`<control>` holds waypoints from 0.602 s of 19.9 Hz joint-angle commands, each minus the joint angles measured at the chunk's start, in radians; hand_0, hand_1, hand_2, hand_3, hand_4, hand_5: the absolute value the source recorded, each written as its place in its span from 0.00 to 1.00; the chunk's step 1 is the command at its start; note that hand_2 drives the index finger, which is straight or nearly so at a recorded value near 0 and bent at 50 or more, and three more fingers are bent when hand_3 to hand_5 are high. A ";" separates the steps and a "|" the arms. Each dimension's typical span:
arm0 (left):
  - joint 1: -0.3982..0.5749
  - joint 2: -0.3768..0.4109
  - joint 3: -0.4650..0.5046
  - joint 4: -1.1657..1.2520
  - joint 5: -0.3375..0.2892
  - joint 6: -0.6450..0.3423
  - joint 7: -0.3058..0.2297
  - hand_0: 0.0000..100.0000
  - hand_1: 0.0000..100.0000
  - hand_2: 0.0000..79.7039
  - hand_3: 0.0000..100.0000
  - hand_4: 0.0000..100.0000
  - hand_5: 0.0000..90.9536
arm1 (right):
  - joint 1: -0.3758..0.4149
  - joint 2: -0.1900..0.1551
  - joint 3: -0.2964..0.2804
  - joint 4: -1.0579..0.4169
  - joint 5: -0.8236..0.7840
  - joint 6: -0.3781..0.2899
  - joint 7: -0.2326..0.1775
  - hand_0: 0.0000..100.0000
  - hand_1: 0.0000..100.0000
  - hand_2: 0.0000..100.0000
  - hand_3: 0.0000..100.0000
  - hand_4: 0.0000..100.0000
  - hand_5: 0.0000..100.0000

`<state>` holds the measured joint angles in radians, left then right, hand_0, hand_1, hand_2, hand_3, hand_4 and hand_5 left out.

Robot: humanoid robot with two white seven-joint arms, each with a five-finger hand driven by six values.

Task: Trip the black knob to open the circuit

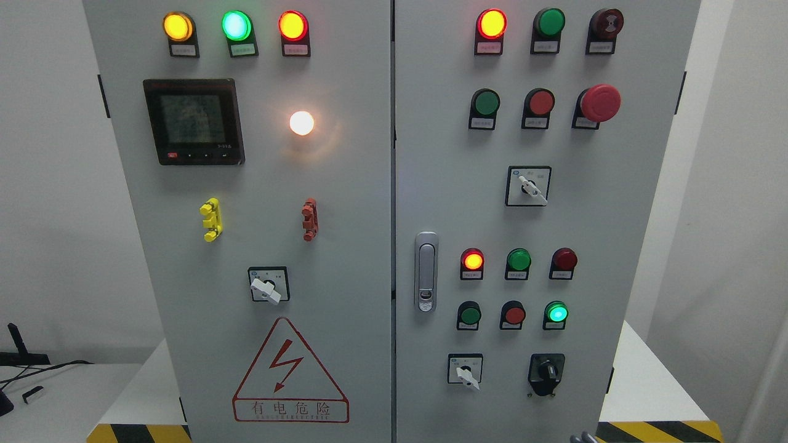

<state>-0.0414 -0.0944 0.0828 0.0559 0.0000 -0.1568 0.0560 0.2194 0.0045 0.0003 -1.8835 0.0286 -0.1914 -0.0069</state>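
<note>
The black knob [546, 372] sits on a black plate at the lower right of the right-hand door of the grey electrical cabinet [394, 184]. Its pointer stands about upright. A small grey tip of my right hand [582, 438] pokes up at the bottom edge, below and slightly right of the knob, apart from it. The rest of that hand is out of frame. My left hand is not in view.
A white selector switch [466, 373] sits left of the knob, with green [557, 312] and red [473, 260] lit lamps above. A door latch [426, 271] is at the centre seam. A red mushroom stop button [600, 103] is higher up. Hazard striping [659, 431] marks the base.
</note>
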 commanded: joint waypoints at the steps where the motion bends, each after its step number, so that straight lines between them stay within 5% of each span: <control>1: 0.000 -0.001 0.000 -0.001 -0.031 0.000 -0.001 0.12 0.39 0.00 0.00 0.00 0.00 | 0.051 -0.060 0.029 -0.068 -0.047 -0.025 0.036 0.12 0.11 0.00 0.02 0.00 0.00; 12: 0.000 -0.001 0.000 0.001 -0.031 0.000 -0.001 0.12 0.39 0.00 0.00 0.00 0.00 | 0.074 -0.086 0.024 -0.078 -0.108 -0.026 0.042 0.09 0.00 0.00 0.04 0.00 0.00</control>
<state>-0.0414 -0.0943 0.0828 0.0559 0.0000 -0.1568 0.0561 0.2800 -0.0424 0.0001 -1.9307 -0.0288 -0.2182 0.0327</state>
